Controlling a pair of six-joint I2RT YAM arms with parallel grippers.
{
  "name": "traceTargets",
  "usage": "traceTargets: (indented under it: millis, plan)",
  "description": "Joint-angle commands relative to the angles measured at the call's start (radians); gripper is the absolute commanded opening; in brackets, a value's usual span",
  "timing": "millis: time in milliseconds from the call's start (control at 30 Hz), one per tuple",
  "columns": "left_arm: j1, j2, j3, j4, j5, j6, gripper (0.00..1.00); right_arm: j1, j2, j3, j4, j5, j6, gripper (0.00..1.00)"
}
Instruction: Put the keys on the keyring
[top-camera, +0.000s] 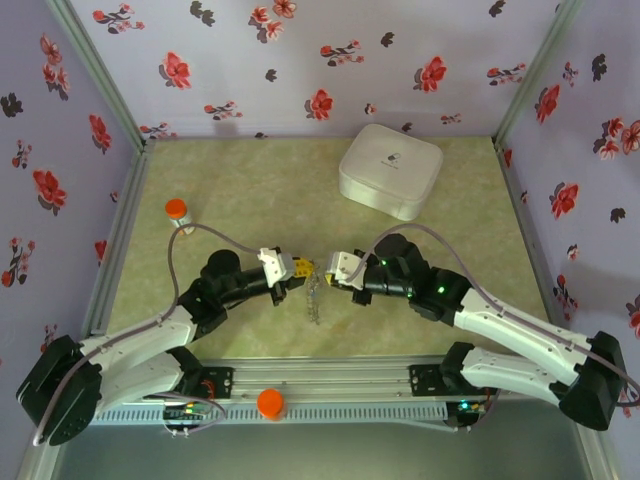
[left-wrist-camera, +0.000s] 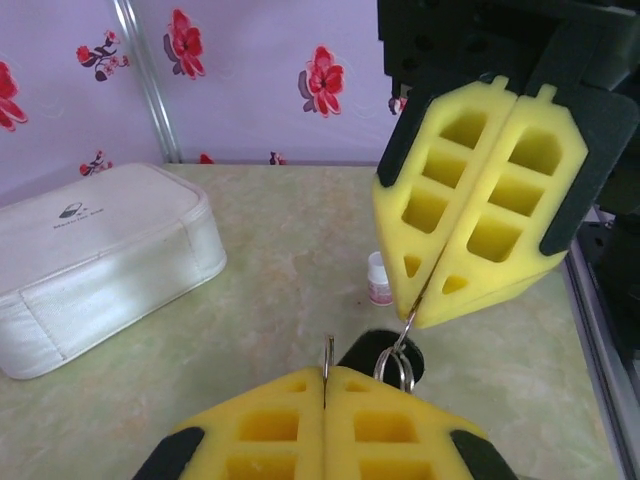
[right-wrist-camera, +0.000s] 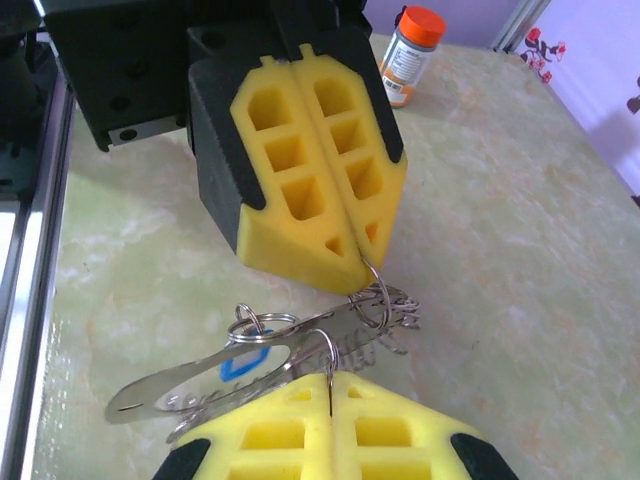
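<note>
Right gripper (right-wrist-camera: 332, 385) pinched shut on a thin loop (right-wrist-camera: 329, 345) by the blue-headed key (right-wrist-camera: 243, 365); left gripper (right-wrist-camera: 360, 272) clamped, it seemed, on the keyring (right-wrist-camera: 397, 318) mid-table. Threading underway; next would need a slide along the wire

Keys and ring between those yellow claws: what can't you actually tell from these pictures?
Top view: the keys are too small, a dangling glint.
Left wrist view: left gripper fingers hide what hangs beneath them.
Right wrist view: overlapping metal hides whether any key is threaded on the keyring.
</note>
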Motion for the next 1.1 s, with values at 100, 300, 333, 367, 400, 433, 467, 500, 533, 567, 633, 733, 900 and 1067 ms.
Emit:
traceTargets:
  millis: [100,300,333,367,400,433,467,500,533,567,633,733,900,1067]
  plan:
    - [-0.01,-0.011,0.01,0.116,0.031,0.005,0.0,0.0,0.007,0.0,0.043,-0.03,0.097,0.0]
    - [-0.017,-0.028,0.015,0.071,0.032,0.066,0.0,-0.002,-0.004,0.0,0.055,-0.033,0.11,0.0]
    - [-0.019,-0.029,0.017,0.064,0.032,0.076,0.0,-0.002,-0.004,0.001,0.054,-0.03,0.109,0.0]
    - [-0.018,-0.029,0.017,0.058,0.03,0.083,0.0,-0.002,-0.003,0.003,0.055,-0.024,0.107,0.0]
    - [-0.019,-0.029,0.018,0.054,0.031,0.089,0.0,-0.002,-0.002,0.003,0.057,-0.018,0.108,0.0]
    - [-0.019,-0.027,0.018,0.051,0.032,0.091,0.0,-0.002,0.0,0.003,0.06,-0.013,0.107,0.0]
    - [-0.02,-0.026,0.018,0.049,0.032,0.094,0.0,-0.001,0.0,0.003,0.065,-0.008,0.108,0.0]
    - [-0.022,-0.027,0.018,0.045,0.032,0.098,0.0,-0.001,-0.001,0.002,0.072,0.001,0.109,0.0]
    - [-0.022,-0.028,0.018,0.042,0.031,0.1,0.0,-0.001,-0.002,0.002,0.076,0.006,0.109,0.0]
    - [-0.022,-0.03,0.018,0.041,0.033,0.103,0.0,-0.001,-0.002,0.002,0.08,0.01,0.109,0.0]
    - [-0.025,-0.031,0.018,0.037,0.033,0.105,0.0,-0.002,0.0,0.002,0.086,0.019,0.11,0.0]
    - [-0.025,-0.035,0.018,0.031,0.033,0.111,0.0,-0.001,0.002,0.004,0.094,0.017,0.114,0.0]
    - [-0.027,-0.038,0.02,0.021,0.036,0.116,0.0,-0.001,0.009,0.002,0.106,0.019,0.122,0.0]
    - [-0.027,-0.039,0.021,0.014,0.037,0.121,0.0,-0.001,0.001,-0.003,0.127,0.029,0.135,0.0]
